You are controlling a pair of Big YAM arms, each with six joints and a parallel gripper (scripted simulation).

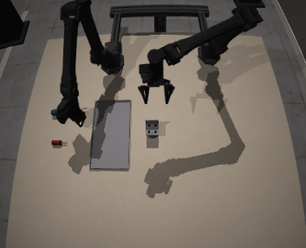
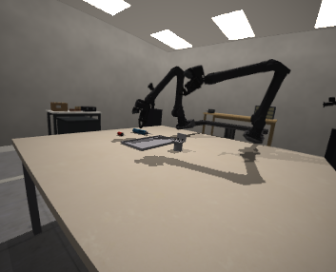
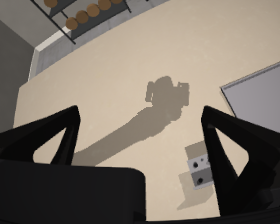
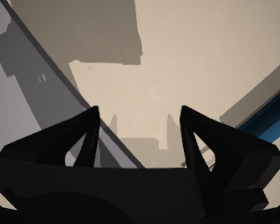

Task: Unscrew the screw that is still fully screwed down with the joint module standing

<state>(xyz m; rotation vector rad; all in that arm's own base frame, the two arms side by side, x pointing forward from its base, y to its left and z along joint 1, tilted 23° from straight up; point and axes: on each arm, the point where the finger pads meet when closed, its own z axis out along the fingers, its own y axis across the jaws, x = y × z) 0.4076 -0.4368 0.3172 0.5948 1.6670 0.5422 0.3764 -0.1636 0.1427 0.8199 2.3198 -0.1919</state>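
Note:
The joint module stands upright on the table right of the tray, and also shows in the left wrist view. Its top face has small dark screw spots, too small to tell apart. My left gripper hangs open and empty above and behind the module. The electric screwdriver with its blue barrel lies left of the tray. In the right wrist view it is a blue edge. My right gripper is low beside it, fingers apart with nothing between them.
A flat grey tray lies between the screwdriver and the module. A small red-handled tool lies left of the tray, nearer the front. A dark frame stands at the table's back edge.

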